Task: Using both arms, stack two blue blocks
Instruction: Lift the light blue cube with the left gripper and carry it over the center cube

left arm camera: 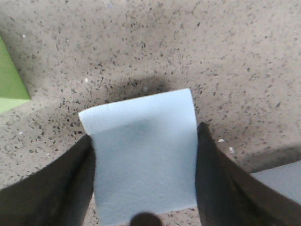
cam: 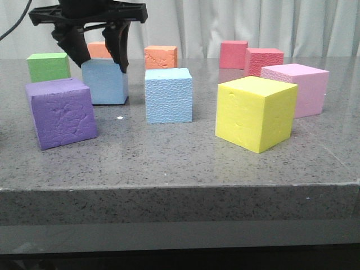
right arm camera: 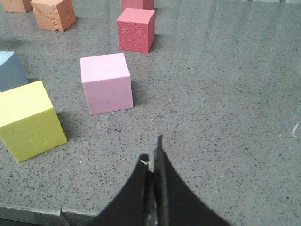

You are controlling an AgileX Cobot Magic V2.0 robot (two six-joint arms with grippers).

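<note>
The smoother blue block (cam: pixel 107 84) sits at the left of the grey table, between the fingers of my left gripper (cam: pixel 104 63). In the left wrist view the dark fingers (left arm camera: pixel 70 179) lie flush against both sides of this block (left arm camera: pixel 143 155), so my left gripper (left arm camera: pixel 145 133) is shut on it. I cannot tell whether it is lifted. The pebbled blue block (cam: pixel 169 95) stands just to its right, free, and its corner shows in the right wrist view (right arm camera: pixel 9 70). My right gripper (right arm camera: pixel 153 150) is shut and empty above the front right of the table, out of the front view.
A purple cube (cam: pixel 61 112) stands in front of the held block and a green cube (cam: pixel 49 66) behind it on the left. Two orange cubes (cam: pixel 161 57) are at the back. Yellow (cam: pixel 256 112), pink (cam: pixel 301 87) and two red cubes (cam: pixel 263 61) stand on the right.
</note>
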